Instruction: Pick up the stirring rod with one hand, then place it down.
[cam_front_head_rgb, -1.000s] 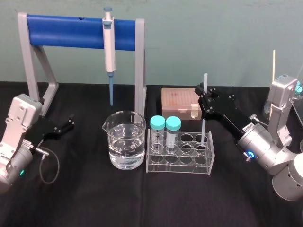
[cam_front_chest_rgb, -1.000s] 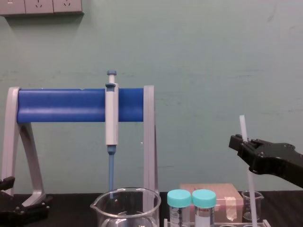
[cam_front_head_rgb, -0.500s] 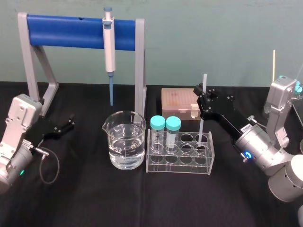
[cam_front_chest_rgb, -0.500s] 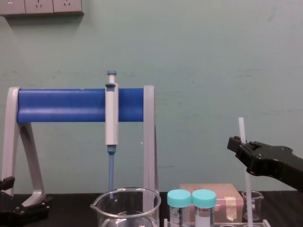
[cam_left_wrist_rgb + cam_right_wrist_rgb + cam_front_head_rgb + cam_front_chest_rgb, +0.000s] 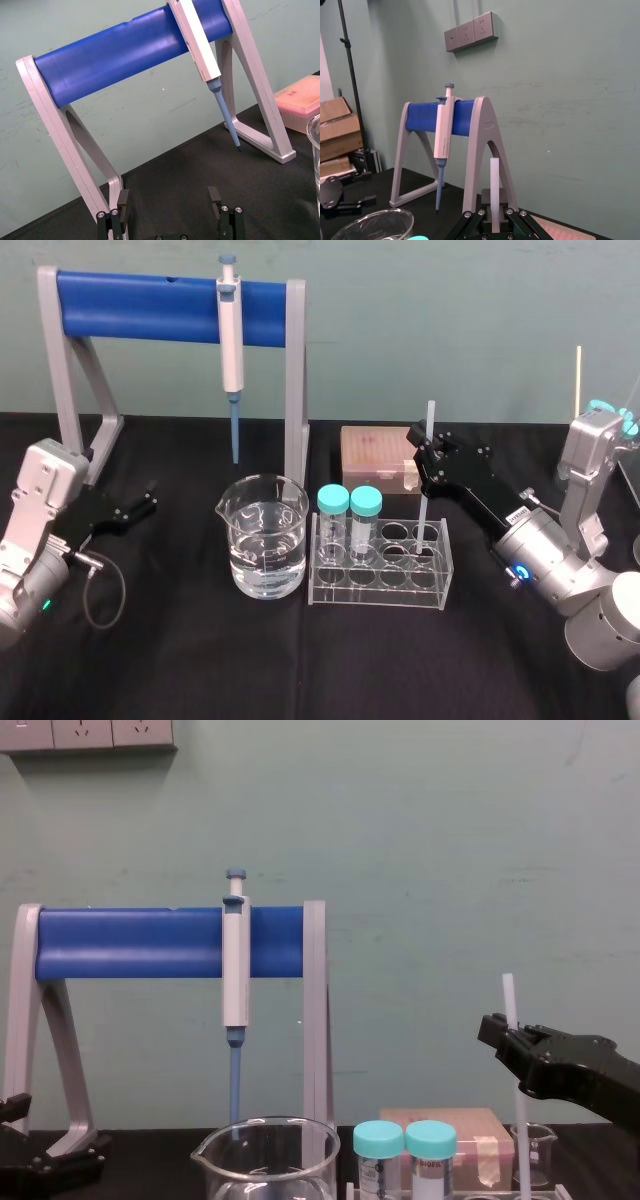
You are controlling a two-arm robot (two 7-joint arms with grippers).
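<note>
Head view shows the right gripper above the right end of the rack, its jaws pinching the rod a little below the top. The rod stands almost upright. Its lower part goes down into a hole at the right back of the rack, but I cannot tell if the end touches the bottom. In the chest view the rod rises above the gripper and continues under it. The left gripper rests low at the left of the desk, well apart from the work, with jaws spread and nothing between them.

In my judgement the placing is the step in hand, and several things could go wrong. The rod is thin and smooth, so it may slip or turn in the jaws. If the arm moves sideways while the rod sits in the hole, the rod may push the hole's edge and drag or tip the light rack. An early release could let the rod lean toward the capped tubes.
</note>
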